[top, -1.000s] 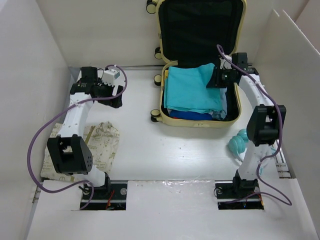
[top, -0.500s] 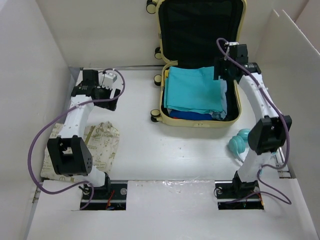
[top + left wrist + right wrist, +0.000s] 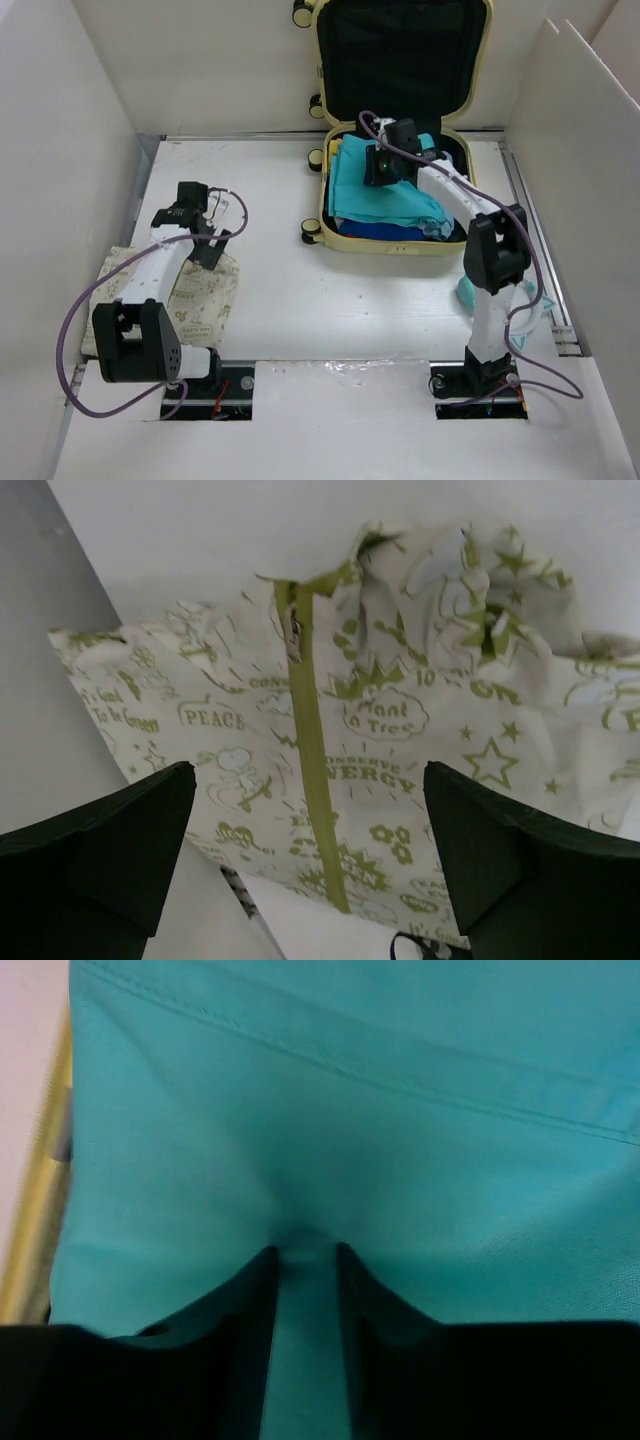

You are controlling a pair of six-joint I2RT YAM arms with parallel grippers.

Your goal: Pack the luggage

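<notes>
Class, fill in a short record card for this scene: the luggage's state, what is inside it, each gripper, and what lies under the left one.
luggage: pale yellow, open, lid upright at the back
inside: folded teal garment on top of a blue item
right gripper: partly open, over the teal garment
left gripper: open, above the printed pouch
pouch details: cream, green print, green zip, on the table outside the luggage
</notes>
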